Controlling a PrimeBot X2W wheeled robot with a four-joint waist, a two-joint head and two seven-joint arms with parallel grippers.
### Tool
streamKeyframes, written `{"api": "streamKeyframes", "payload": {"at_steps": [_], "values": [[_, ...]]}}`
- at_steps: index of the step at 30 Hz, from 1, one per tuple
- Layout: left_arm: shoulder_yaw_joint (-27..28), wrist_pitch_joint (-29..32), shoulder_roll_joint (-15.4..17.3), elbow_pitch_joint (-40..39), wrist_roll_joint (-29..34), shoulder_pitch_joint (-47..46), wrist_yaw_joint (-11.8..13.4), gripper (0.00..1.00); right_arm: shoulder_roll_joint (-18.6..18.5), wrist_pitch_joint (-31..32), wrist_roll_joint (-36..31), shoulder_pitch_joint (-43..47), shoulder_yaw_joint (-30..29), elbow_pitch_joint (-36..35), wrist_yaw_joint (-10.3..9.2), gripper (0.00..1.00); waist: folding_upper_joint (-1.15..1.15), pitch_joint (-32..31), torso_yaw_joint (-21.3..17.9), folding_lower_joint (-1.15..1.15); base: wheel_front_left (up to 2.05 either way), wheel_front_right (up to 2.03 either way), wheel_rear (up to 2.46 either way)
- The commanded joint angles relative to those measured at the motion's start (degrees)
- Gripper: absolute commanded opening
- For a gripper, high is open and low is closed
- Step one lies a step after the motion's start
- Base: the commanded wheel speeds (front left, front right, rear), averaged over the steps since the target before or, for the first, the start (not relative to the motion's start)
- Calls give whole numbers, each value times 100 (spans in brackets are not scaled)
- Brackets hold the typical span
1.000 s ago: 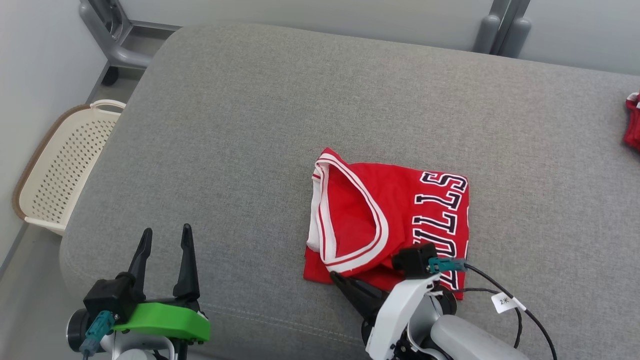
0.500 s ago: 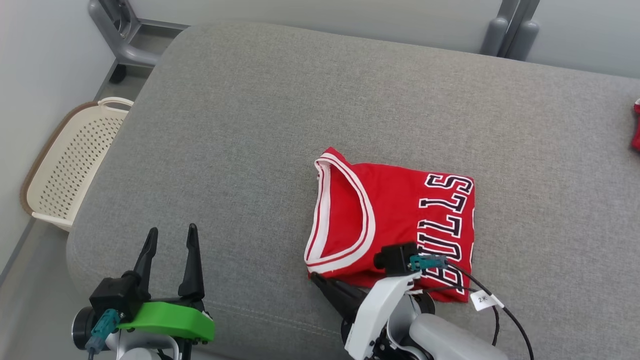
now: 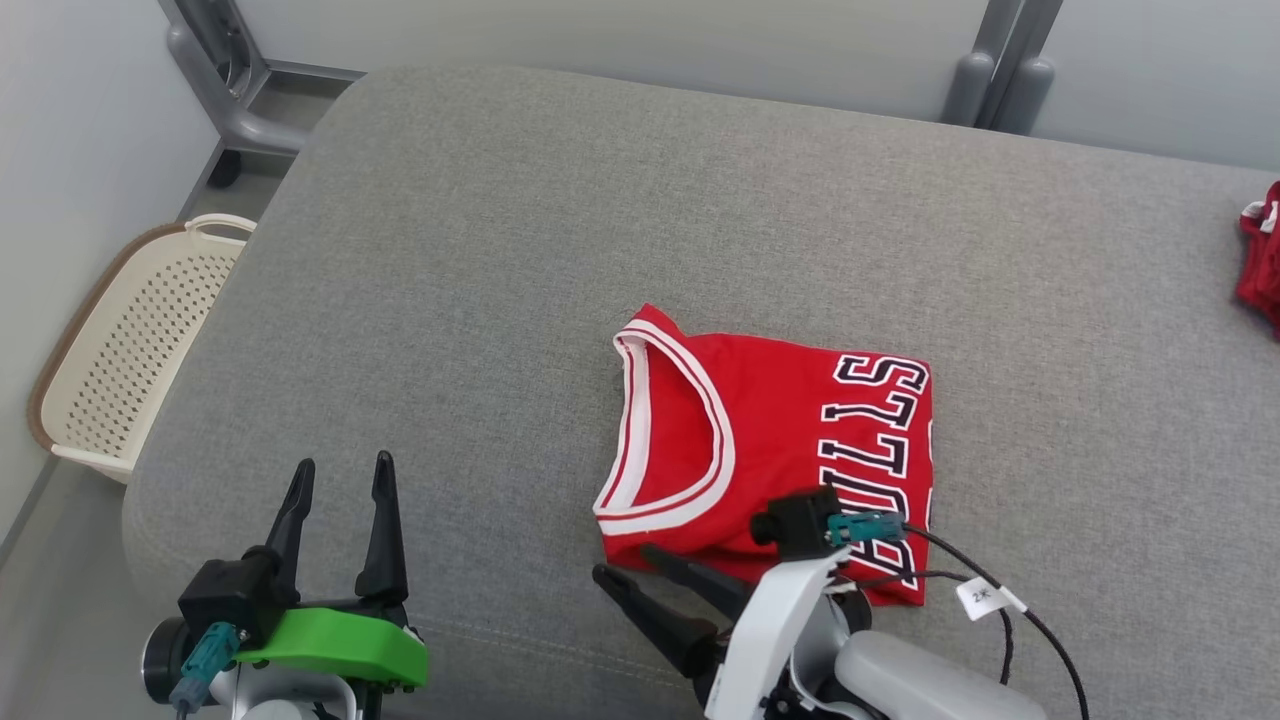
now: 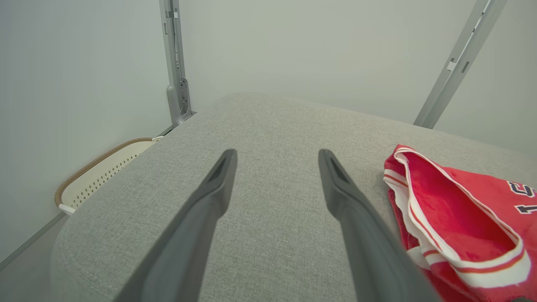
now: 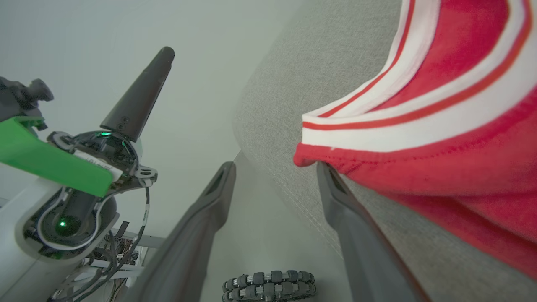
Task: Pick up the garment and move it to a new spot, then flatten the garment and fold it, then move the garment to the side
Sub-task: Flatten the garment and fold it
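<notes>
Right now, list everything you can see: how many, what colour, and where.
jersey: 1, red with white trim, folded, mid-cushion
cushion: 1, grey, under the jersey
cloth: 1, red, cushion's right edge
basket: 1, cream, floor at left
posts: at least 2, grey, behind the cushion
wheel: 1, black, floor below the right claw
left claw: 1, dark, open, over the cushion's near left
right claw: 1, dark, open, at the jersey's near corner
</notes>
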Motion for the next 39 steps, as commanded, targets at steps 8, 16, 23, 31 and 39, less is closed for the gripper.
{"api": "streamKeyframes", "payload": {"at_steps": [8,16,23,31,39], "values": [[93,-11,6,-94,86,90,14,100,-882,-332,-20,63,-224,-916,1,100,0,-11,-144,0,0,0,0],[166,-11,6,-172,122,139,14,100,-1024,-892,-1385,90,-1571,-95,1,100,0,-19,-212,0,0,0,0],[169,-11,5,-193,144,133,29,100,-513,-812,-2541,268,-1922,243,1,100,0,-3,-207,0,0,0,0],[143,-11,6,-157,97,9,17,100,-94,-935,-3450,157,-1946,889,-2,46,0,63,-145,0,0,0,0],[171,-11,5,-131,75,-49,-19,100,57,-984,-4049,139,-2351,1399,-2,0,0,113,-68,0,0,0,0]]}}
